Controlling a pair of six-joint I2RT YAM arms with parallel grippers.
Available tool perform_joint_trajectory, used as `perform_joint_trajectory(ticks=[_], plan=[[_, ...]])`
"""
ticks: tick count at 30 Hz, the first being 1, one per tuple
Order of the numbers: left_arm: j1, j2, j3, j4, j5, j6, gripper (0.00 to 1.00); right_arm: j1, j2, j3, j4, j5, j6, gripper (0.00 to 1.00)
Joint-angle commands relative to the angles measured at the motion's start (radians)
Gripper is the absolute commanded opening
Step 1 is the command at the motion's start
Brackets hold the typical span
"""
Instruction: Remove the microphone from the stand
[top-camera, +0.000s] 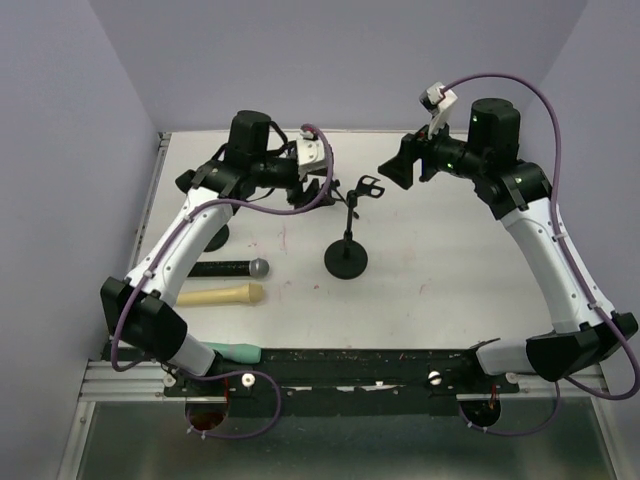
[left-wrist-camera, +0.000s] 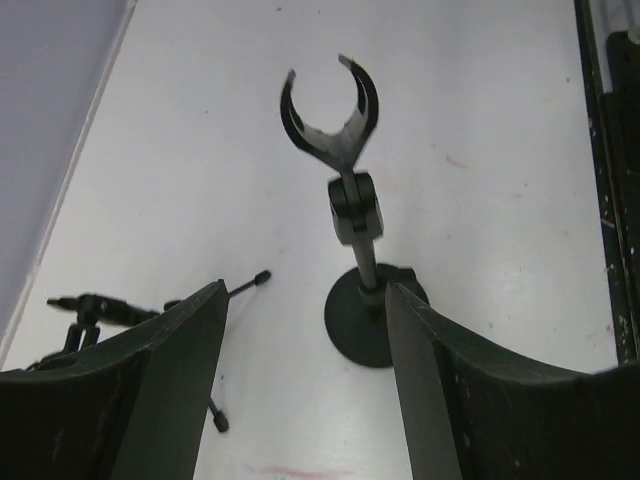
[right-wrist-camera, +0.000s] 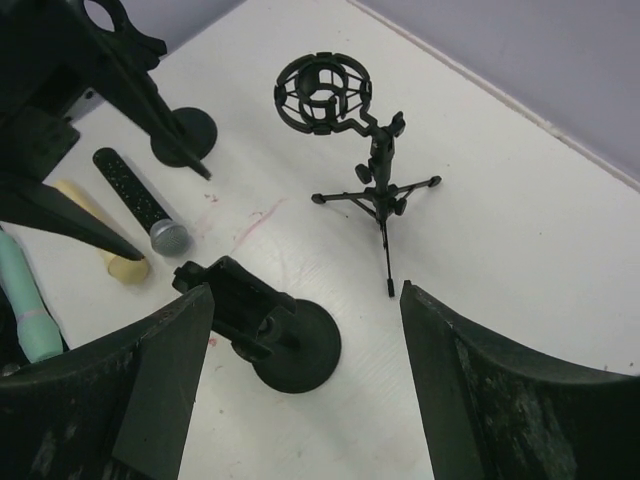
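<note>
The white table (top-camera: 450, 270) is filling mid-frame. The left gripper (left-wrist-camera: 305, 320) and right gripper (right-wrist-camera: 305, 300) are hovering with jaws apart, gripping nothing, flanking the stand (top-camera: 346, 258). The black microphone (top-camera: 225, 268) is lying lower left, apart from it.

A black microphone (top-camera: 230, 268) with a silver mesh head lies flat on the white table (top-camera: 450, 250) toward its left edge, with its head pointing right. Well apart from it, near the table's middle, a black stand (top-camera: 347, 255) rises upright from a round base, topped by a U-shaped clip (left-wrist-camera: 328, 110).
</note>
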Motion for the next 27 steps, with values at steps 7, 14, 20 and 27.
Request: perform_joint_trajectory(ticks=[7, 14, 20, 27], plan=[[-0.116, 0.183, 0.124, 0.257, 0.085, -0.296, 0.70, -0.005, -0.047, 0.055, -0.193, -0.021, -0.118, 0.83], [-0.127, 0.198, 0.146, 0.206, 0.011, -0.318, 0.55, -0.006, -0.045, -0.009, -0.261, -0.077, -0.217, 0.81], [-0.125, 0.183, 0.141, 0.231, -0.008, -0.443, 0.59, -0.003, 0.001, -0.022, -0.190, -0.075, -0.311, 0.74], [-0.127, 0.183, 0.153, 0.234, 0.018, -0.539, 0.69, -0.003, 0.108, 0.008, -0.111, -0.043, -0.380, 0.70]])
